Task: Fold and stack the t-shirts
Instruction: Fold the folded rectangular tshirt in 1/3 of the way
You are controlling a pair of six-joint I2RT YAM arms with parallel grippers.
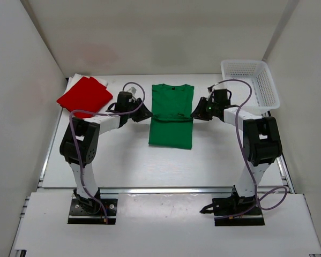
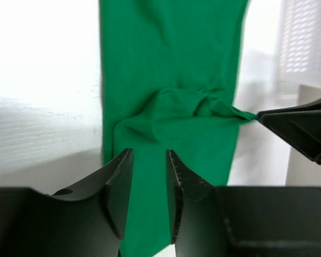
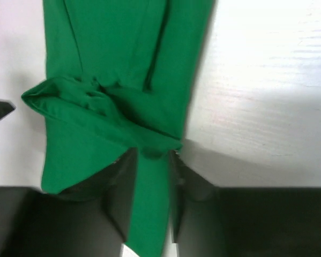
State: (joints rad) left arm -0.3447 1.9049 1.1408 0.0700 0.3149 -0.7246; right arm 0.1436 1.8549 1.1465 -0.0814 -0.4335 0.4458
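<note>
Top external view: My grippers are a little open at both sides of the green t-shirt (image 1: pixel 171 127).

It lies at the middle of the table (image 1: pixel 149 166), folded into a long narrow strip that runs near to far. My left gripper (image 1: pixel 146 113) is open at its left edge and my right gripper (image 1: pixel 194 114) at its right edge, about halfway along, and the cloth between them is rucked into a raised ridge. Left wrist view: my fingers (image 2: pixel 122 182) stand nearly together, with green cloth in the narrow gap. Right wrist view: my fingers (image 3: pixel 124 190) are a little open at a fold of the shirt. The red t-shirt (image 1: pixel 84 95) lies at the far left on top of the white t-shirt (image 1: pixel 76 79), whose edges peek out. A white lattice basket (image 1: pixel 267 85) sits at the far right.
</note>
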